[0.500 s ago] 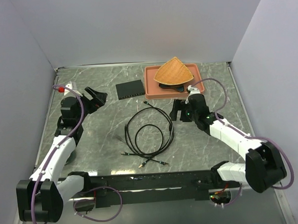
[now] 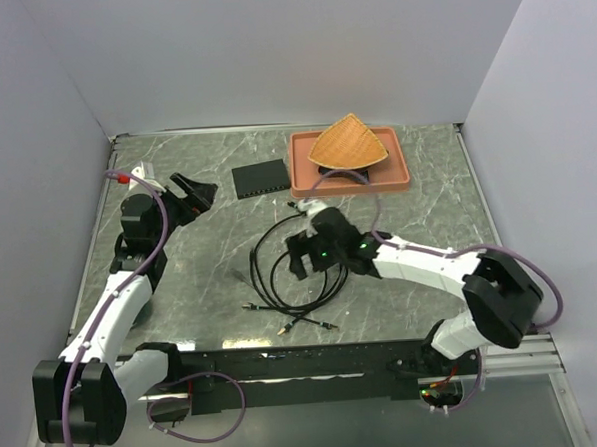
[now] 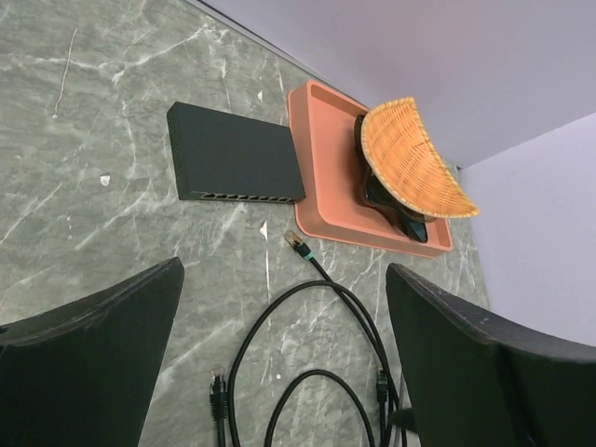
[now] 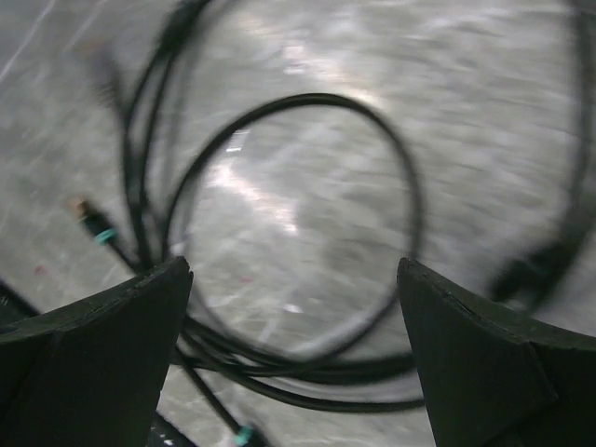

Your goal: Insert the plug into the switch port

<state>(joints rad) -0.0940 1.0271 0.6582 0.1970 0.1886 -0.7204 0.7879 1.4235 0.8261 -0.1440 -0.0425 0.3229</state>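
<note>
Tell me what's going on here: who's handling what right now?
The right end effector hovers open over the coiled black cable in the middle of the table, holding nothing. The left end effector is also open and empty, off to the left, facing the black switch. One plug lies on the table just short of the switch's port row, not inserted.

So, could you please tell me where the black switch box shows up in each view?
Top external: the switch box sits upper centre, just left of the terracotta tray.
Left wrist: upper left, beside the tray.
Right wrist: not in view.
Shared landmark: the coiled black cable.
</note>
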